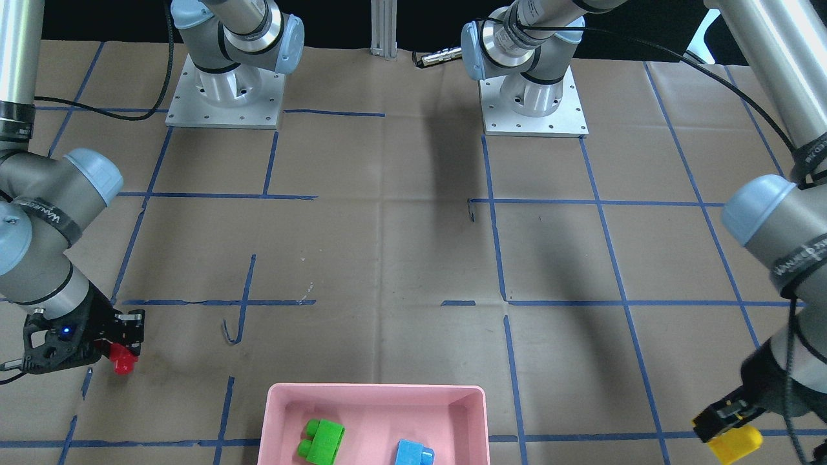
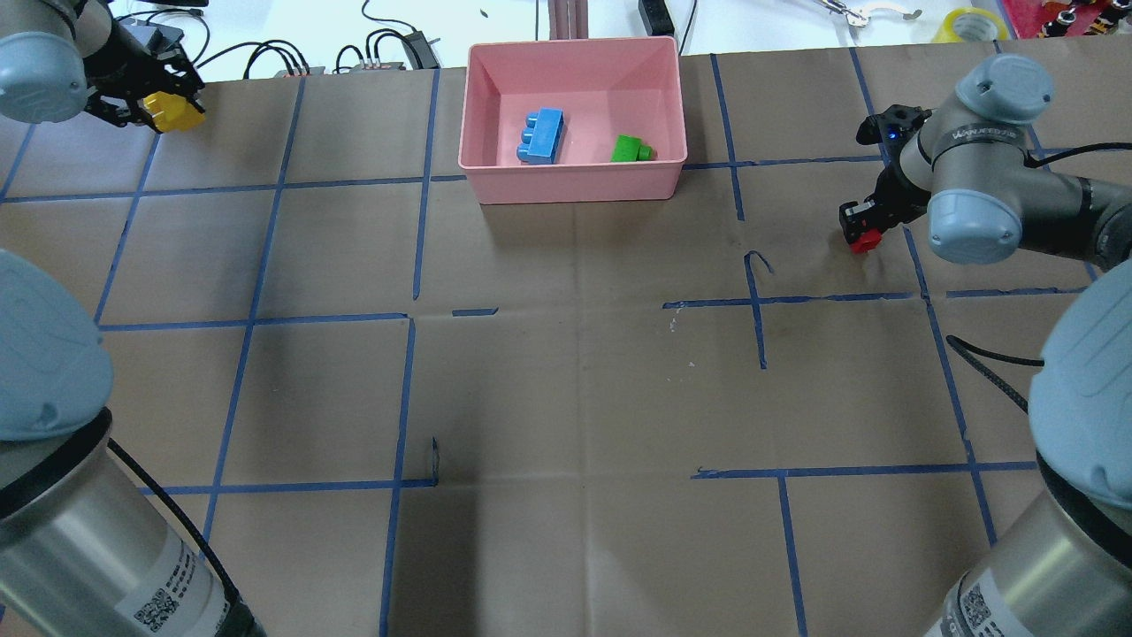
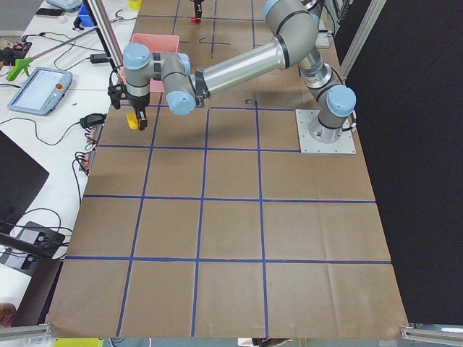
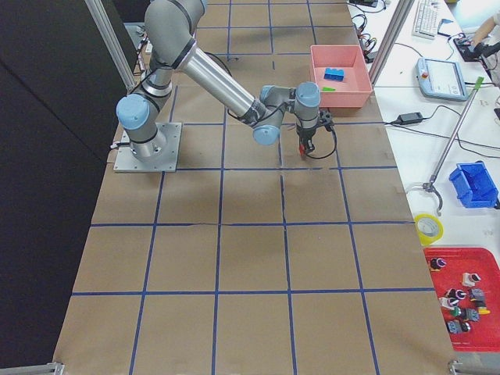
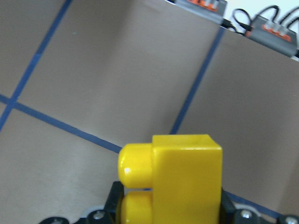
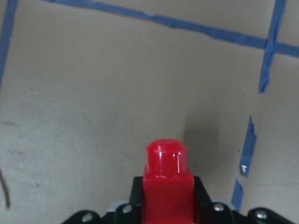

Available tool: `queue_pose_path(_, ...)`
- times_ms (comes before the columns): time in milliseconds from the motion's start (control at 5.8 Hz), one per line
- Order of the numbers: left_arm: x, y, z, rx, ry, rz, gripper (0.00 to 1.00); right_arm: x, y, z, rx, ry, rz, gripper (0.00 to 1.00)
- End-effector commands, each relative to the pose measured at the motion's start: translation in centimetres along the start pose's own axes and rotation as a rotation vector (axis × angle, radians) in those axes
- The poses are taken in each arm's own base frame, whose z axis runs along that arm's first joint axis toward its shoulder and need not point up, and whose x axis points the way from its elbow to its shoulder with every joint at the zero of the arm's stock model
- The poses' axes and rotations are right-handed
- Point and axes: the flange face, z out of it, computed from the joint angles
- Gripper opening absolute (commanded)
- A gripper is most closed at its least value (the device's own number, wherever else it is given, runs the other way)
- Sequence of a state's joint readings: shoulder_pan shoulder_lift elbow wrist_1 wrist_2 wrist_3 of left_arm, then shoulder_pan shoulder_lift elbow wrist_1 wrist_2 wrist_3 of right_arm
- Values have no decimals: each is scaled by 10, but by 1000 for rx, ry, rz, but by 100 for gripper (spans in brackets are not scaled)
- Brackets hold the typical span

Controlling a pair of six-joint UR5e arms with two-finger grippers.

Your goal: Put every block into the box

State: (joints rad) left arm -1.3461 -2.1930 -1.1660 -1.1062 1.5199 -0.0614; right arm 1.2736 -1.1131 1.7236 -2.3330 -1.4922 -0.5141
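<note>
In the front-facing view, the shallow pink plastic tray (image 1: 375, 389) is seen at 6 o'clock with the small green studded plastic brick (image 1: 321, 441) and the light blue studded plastic brick (image 1: 413, 454) lying inside, apart. The right gripper (image 1: 120, 345) at 8 o'clock is clamped on the red studded plastic brick (image 1: 121, 361), and the left gripper (image 1: 725, 429) at 4 o'clock on the yellow studded plastic brick (image 1: 738, 445). In the overhead view, both held bricks are seen outside the tray, yellow at 10 o'clock and red at 3 o'clock, and in each wrist view a brick is shown pinched between the jaws.

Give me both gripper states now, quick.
Left gripper: shut on the yellow block.
Right gripper: shut on the red block.
</note>
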Motion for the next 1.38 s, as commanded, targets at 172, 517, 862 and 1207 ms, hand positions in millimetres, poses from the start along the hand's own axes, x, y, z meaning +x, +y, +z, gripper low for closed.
queue_pose_path(172, 197, 34, -36, 0, 88, 249, 18, -7, -6, -108, -48, -16, 14, 7)
queue_pose_path(517, 282, 57, -7, -11, 112, 257, 18, -36, -21, -175, -96, -60, 155, 7)
queue_pose_path(862, 322, 69, 56, -25, 110, 287, 19, -102, -48, -198, -52, -56, 177, 7)
queue_pose_path(1207, 325, 68, 73, 4, 117, 264, 79, -152, -75, -185, -50, -81, 228, 8)
